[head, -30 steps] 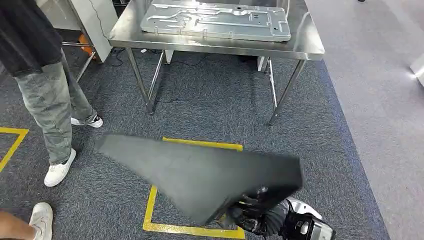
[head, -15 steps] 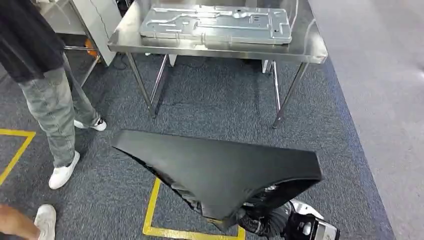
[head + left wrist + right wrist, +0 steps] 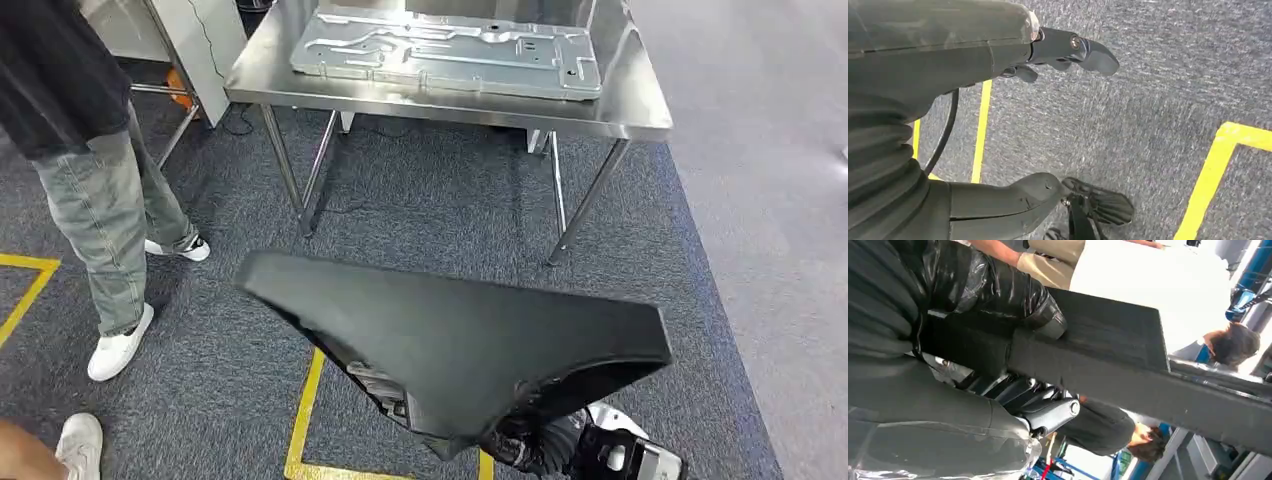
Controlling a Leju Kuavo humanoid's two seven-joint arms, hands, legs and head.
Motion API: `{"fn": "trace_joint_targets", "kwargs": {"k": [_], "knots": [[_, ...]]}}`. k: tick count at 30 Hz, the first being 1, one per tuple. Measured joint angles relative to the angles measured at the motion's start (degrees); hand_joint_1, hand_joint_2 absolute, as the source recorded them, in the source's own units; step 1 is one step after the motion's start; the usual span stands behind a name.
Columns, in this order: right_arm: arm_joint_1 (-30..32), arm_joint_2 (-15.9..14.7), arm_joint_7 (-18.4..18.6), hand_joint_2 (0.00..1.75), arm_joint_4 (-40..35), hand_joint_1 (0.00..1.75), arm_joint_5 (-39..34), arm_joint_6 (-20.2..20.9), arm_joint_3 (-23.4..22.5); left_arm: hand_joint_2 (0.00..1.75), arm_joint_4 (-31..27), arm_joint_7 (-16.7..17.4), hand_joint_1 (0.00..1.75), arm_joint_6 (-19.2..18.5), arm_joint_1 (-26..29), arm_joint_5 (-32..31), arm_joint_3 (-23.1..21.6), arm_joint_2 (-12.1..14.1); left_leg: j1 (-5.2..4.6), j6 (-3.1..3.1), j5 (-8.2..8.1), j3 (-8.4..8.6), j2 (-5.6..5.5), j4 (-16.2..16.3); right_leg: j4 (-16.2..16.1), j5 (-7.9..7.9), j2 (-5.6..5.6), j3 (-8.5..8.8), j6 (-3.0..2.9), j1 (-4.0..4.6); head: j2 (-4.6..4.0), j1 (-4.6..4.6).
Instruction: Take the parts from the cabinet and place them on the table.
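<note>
A large, flat black part [image 3: 470,340] with a pointed left end is carried low in front of me. My right hand [image 3: 525,445] grips it from beneath at its near edge. In the right wrist view the right hand [image 3: 1013,390] clamps the black part [image 3: 1128,370], thumb on one face and fingers on the other. The steel table [image 3: 640,110] stands ahead with a silver stamped metal plate [image 3: 450,50] lying on it. My left hand [image 3: 998,50] hangs over the carpet, fingers and thumb apart, holding nothing.
A person in grey jeans and white shoes [image 3: 90,180] stands at the left, close to the table's corner. Another white shoe [image 3: 80,440] is at the lower left. Yellow tape lines [image 3: 305,400] mark the grey carpet. Table legs [image 3: 580,205] stand ahead.
The whole view has shifted a little as I move. The black part sits higher and further right in the picture, still in my right hand.
</note>
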Motion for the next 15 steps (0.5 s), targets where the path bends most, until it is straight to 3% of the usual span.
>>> {"fn": "trace_joint_targets", "kwargs": {"k": [1,2,4,5,8,9,10,11,12,14,15], "knots": [[0.11,0.0,-0.02,1.75,0.0,1.75,-0.02,0.0,0.0,1.75,0.0,0.0,0.0,-0.07,0.04,-0.04,0.02,0.0,0.0,-0.06,-0.33,0.46,-0.14,0.0,-0.67,1.74,0.0,-0.4,-0.05,-0.02,0.0,0.0],[0.14,-0.02,-0.02,1.75,0.0,1.75,-0.02,0.02,-0.02,1.75,0.0,-0.02,0.0,-0.09,0.02,-0.07,0.02,0.0,0.0,-0.2,-0.77,1.15,-0.28,0.0,-4.22,4.99,0.01,0.65,-0.25,-0.01,0.0,0.0],[0.13,-0.02,-0.02,1.75,-0.09,1.75,-0.04,0.04,-0.13,1.75,0.0,-0.09,0.0,-0.15,-0.07,-0.17,0.02,0.0,-0.01,-0.46,-1.7,2.66,-0.48,-0.19,-14.74,11.7,0.13,4.86,-1.23,0.34,0.0,0.0],[0.17,-0.02,-0.07,1.75,-0.15,1.75,-0.04,0.09,-0.22,1.75,0.02,-0.13,0.0,-0.22,-0.07,-0.31,0.04,-0.2,0.17,-0.67,-2.0,2.88,-0.49,-0.44,-17.21,11.85,0.31,6.02,-2.04,0.71,0.0,0.0],[0.14,-0.02,-0.24,1.75,-0.48,1.75,-0.17,0.17,-0.39,1.75,0.0,-0.22,0.0,-0.33,-0.12,-0.5,0.11,-0.13,0.25,-1.77,-2.5,3.04,-0.6,-1.19,-18.67,10.63,0.18,6.54,-2.68,1.15,0.0,0.11],[0.14,-0.02,-0.24,1.75,-0.59,1.75,-0.17,0.24,-0.42,1.75,0.0,-0.24,0.0,-0.35,-0.21,-0.57,0.11,-0.17,0.12,-2.07,-2.61,3.55,-0.5,-1.6,-19.26,10.57,0.25,6.9,-2.89,1.1,0.0,0.09],[0.29,0.0,-0.22,1.75,-0.79,1.75,-0.15,0.24,-0.44,1.75,0.0,-0.28,0.0,-0.35,-0.28,-0.61,0.11,-0.09,0.12,-2.23,-3.03,4.15,-0.37,-1.3,-20.39,10.8,0.16,8.12,-2.87,0.09,0.0,0.07],[0.27,0.0,-0.31,1.75,-0.81,1.75,-0.2,0.26,-0.46,1.75,0.0,-0.35,0.0,-0.35,-0.34,-0.61,0.11,-0.02,-0.04,-2.3,-4.01,3.45,-0.19,0.93,-20.93,10.45,0.07,9.02,-3.31,0.24,0.0,0.11],[0.19,0.04,-0.28,1.75,-0.83,1.75,-0.24,0.24,-0.46,1.75,0.0,-0.35,0.0,-0.35,-0.38,-0.63,0.11,0.0,0.05,-2.42,-5.75,1.36,-0.23,4.88,-20.95,10.12,-0.06,9.5,-3.49,0.27,0.0,0.04],[0.38,0.09,-0.26,1.75,-0.81,1.75,-0.22,0.26,-0.46,1.75,0.0,-0.35,0.0,-0.33,-0.33,-0.61,0.13,0.2,0.1,-2.92,-9.2,-4.62,-0.19,14.41,-20.83,9.09,-0.1,10.32,-3.51,0.31,0.0,0.07],[0.38,0.09,-0.26,1.75,-0.81,1.75,-0.22,0.26,-0.46,1.75,0.0,-0.35,0.0,-0.33,-0.11,-0.63,0.15,0.2,0.15,-3.1,-9.39,-7.03,-0.19,17.49,-20.79,8.57,-0.07,10.92,-3.5,0.32,0.0,0.07]]}}
